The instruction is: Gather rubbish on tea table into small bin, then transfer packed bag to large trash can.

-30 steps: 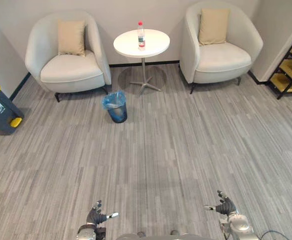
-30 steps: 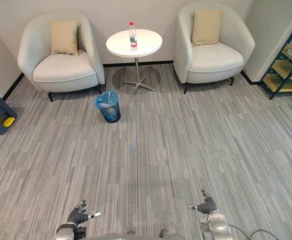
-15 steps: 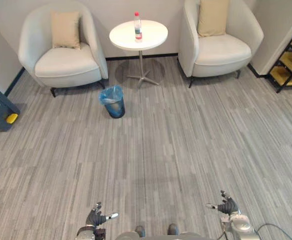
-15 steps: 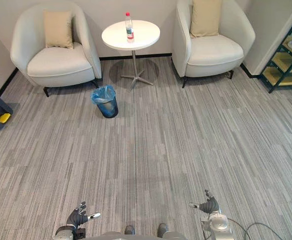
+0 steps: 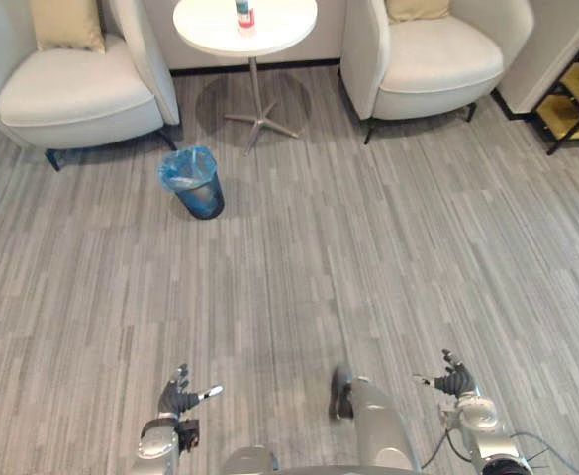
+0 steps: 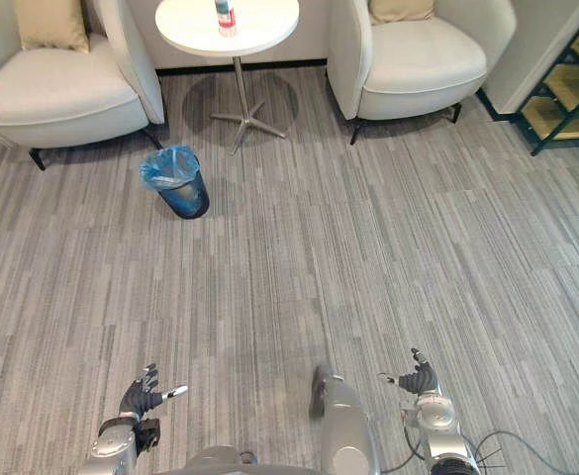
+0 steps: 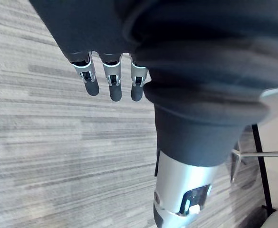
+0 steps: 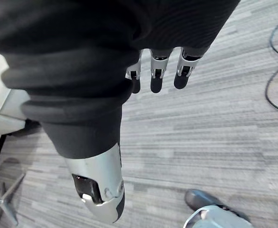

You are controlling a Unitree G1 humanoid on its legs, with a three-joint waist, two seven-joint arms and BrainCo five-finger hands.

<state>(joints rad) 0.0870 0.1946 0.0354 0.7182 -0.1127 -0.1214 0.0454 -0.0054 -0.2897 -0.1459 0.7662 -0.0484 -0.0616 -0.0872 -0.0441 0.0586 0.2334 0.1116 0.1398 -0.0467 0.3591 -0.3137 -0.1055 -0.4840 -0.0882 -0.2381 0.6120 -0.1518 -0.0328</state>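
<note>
Far ahead stands a round white tea table [image 5: 279, 22] on a single leg, with a clear bottle [image 5: 242, 12] with a red label upright on its top. On the carpet in front of the table, a little to the left, sits a small dark bin [image 5: 192, 183] lined with a blue bag. My left hand [image 5: 177, 398] hangs low at the near left, open and empty, its fingers [image 7: 111, 80] straight above the carpet. At the near right my right hand [image 5: 455, 381] is likewise open, its fingers [image 8: 158, 76] holding nothing.
A pale armchair [image 5: 71, 94] with a tan cushion stands left of the table, and a second one [image 5: 437, 59] stands to its right. A dark shelf [image 5: 578, 109] with yellow boards is at the far right. Grey striped carpet lies between me and the bin.
The whole picture has shifted: the camera has moved forward, so table, bin and chairs sit nearer and higher. Both hands stay open at the sides.
</note>
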